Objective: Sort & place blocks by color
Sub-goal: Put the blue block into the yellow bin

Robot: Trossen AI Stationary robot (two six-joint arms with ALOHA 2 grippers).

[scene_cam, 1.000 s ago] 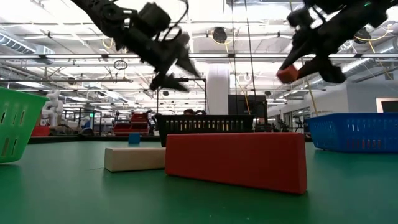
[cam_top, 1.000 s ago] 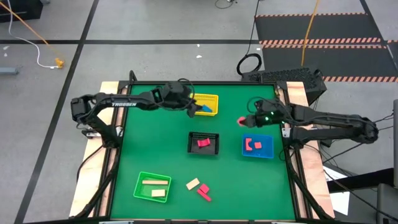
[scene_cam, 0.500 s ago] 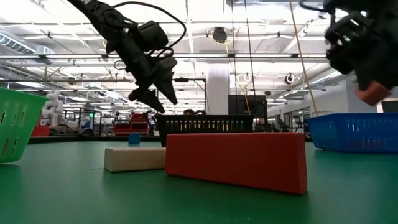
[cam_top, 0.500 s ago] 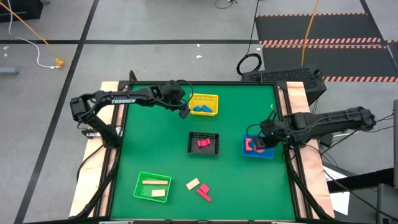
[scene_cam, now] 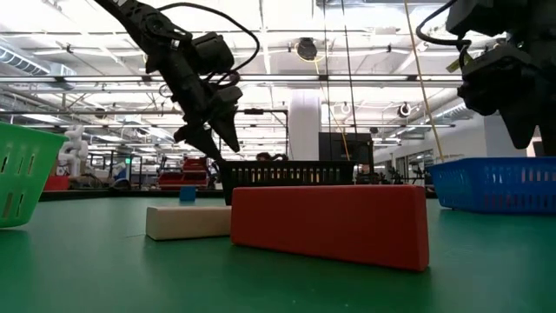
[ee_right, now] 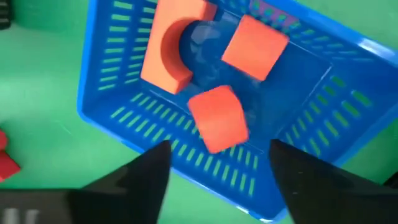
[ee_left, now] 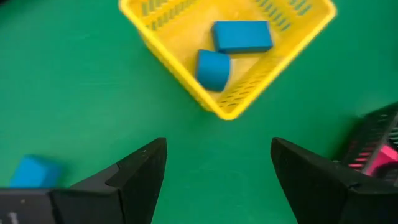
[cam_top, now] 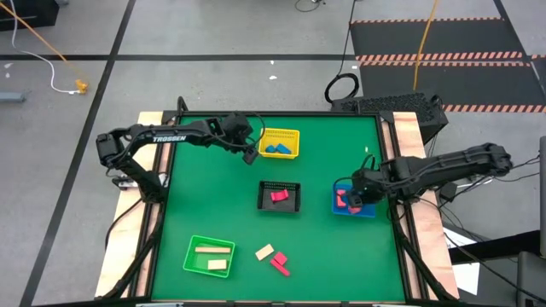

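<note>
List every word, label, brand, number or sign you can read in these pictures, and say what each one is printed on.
"TROSSEN": white letters along the left arm, read in the high view.
No other text can be read: the baskets, the blocks and the table carry none that shows, and anything in the room behind is too small or blurred.

grey concrete floor [cam_top: 213,34] with dark seam lines surrounds the green-topped table [cam_top: 324,256]. black ribbed mats [cam_top: 444,38] edged in orange-and-white striping lie at the far right. an orange cable [cam_top: 38,38] and a white cord [cam_top: 47,72] cross the floor at far left. overhead, ceiling trusses [scene_cam: 347,83] carry bright lights; a white column [scene_cam: 304,126] stands behind.
</note>
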